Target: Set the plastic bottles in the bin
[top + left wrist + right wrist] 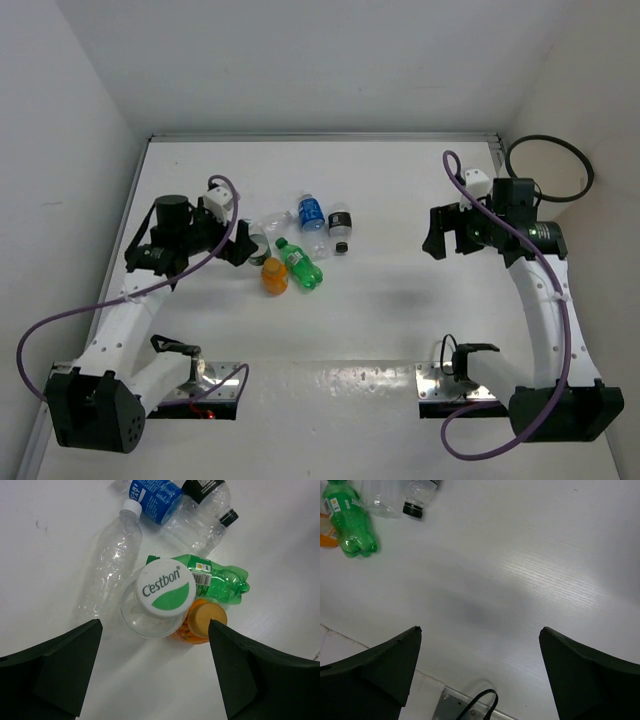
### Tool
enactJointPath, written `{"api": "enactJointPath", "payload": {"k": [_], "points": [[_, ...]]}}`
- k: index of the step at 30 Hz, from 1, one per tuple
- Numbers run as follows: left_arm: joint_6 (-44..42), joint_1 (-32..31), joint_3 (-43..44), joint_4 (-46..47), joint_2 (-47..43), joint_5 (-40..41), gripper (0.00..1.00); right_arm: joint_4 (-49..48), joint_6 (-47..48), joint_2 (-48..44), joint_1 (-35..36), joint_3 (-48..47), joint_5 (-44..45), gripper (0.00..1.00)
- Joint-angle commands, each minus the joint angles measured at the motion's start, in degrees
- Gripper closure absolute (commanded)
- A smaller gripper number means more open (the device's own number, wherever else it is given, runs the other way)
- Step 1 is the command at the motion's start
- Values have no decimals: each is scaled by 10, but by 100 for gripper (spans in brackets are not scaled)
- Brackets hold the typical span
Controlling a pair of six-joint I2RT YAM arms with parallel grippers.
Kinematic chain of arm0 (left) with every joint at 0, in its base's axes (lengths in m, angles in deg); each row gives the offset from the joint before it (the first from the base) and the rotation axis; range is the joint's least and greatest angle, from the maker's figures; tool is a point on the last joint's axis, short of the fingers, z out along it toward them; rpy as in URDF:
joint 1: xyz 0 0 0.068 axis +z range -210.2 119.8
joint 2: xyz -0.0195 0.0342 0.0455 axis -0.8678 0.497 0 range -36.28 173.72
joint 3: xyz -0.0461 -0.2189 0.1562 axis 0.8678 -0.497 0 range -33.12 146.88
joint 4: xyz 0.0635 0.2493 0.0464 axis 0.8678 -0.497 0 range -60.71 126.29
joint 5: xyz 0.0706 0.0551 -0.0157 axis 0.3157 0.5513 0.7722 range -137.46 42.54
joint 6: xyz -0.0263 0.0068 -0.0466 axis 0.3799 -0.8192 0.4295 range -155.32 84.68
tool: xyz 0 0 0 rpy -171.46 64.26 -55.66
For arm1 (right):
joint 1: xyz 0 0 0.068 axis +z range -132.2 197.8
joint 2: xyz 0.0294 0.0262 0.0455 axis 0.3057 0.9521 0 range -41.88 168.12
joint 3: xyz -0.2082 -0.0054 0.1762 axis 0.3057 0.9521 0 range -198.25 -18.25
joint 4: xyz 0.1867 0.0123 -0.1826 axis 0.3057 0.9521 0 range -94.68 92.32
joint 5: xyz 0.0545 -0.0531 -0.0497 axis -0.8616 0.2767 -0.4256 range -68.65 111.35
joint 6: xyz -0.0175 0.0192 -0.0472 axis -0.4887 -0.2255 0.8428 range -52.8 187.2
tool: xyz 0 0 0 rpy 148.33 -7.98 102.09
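Left wrist cam: blue-label bottle (155, 497) & dark-label bottle (202, 502) cut by top edge; orange bottle (206, 621) partly behind clear bottle (164, 591). Top cam: bin (548, 138) partly behind right arm (540, 290)

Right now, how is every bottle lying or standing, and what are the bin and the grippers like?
Cestbon bottle: standing upright, cap on.
Orange bottle: upright, capped, beside the Cestbon bottle.
Green bottle: lying on its side.
Blue-label bottle: lying down.
Dark-label bottle: lying down, capped.
Clear white-capped bottle: lying down.
Bin: open top, no bottle seen inside.
Left gripper: open, holding nothing.
Right gripper: open, holding nothing.
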Motion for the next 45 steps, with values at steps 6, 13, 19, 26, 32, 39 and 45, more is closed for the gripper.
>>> {"api": "enactJointPath", "payload": {"k": [6, 13, 19, 26, 32, 39, 45], "points": [[51, -29, -73, 201, 2, 43, 6, -17, 0, 17, 4, -25, -7, 0], [67, -29, -103, 284, 7, 59, 17, -11, 35, 15, 5, -28, -81, 0], [67, -18, -86, 267, -3, 47, 61, -69, 37, 10, 40, -21, -137, 0], [92, -18, -3, 210, -35, -16, 87, -155, 14, 33, 120, -52, -119, 0], [148, -12, 140, 166, -42, -55, 100, -210, -19, 77, 203, -125, -123, 0], [309, -27, 215, 211, 1, -195, 100, -290, -27, 121, 321, -196, -112, 0], [338, -63, 215, 235, 7, -227, 100, -310, -41, 154, 388, -247, -82, 0]]}}
